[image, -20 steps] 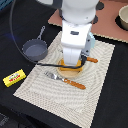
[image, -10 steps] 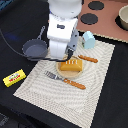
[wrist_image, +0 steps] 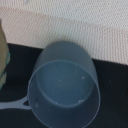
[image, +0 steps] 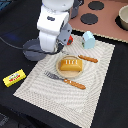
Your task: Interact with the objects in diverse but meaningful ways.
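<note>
The dark grey frying pan (image: pixel 31 50) sits at the mat's edge on the exterior view's left; the wrist view looks straight down into the empty pan (wrist_image: pixel 63 89). My gripper (image: pixel 49 49) hangs over the pan's rim, and it is open. The orange-yellow bread loaf (image: pixel 70 64) lies on the round tan plate (image: pixel 59 71). The red tomato (image: pixel 70 39) peeks out behind the arm. The pale blue-white carton (image: pixel 88 39) stands beyond the plate. The yellow butter packet (image: pixel 14 77) lies on the dark table.
A wooden-handled knife (image: pixel 88 58) and fork (image: pixel 65 80) flank the plate on the woven placemat (image: pixel 85 102). A toy stove top (image: pixel 102 17) with black burners and a bowl (image: pixel 122 18) lies behind. The placemat's edge (wrist_image: pixel 2 55) shows in the wrist view.
The arm has moved from above the plate and bread toward the exterior view's left and now hangs over the frying pan. The objects have not moved.
</note>
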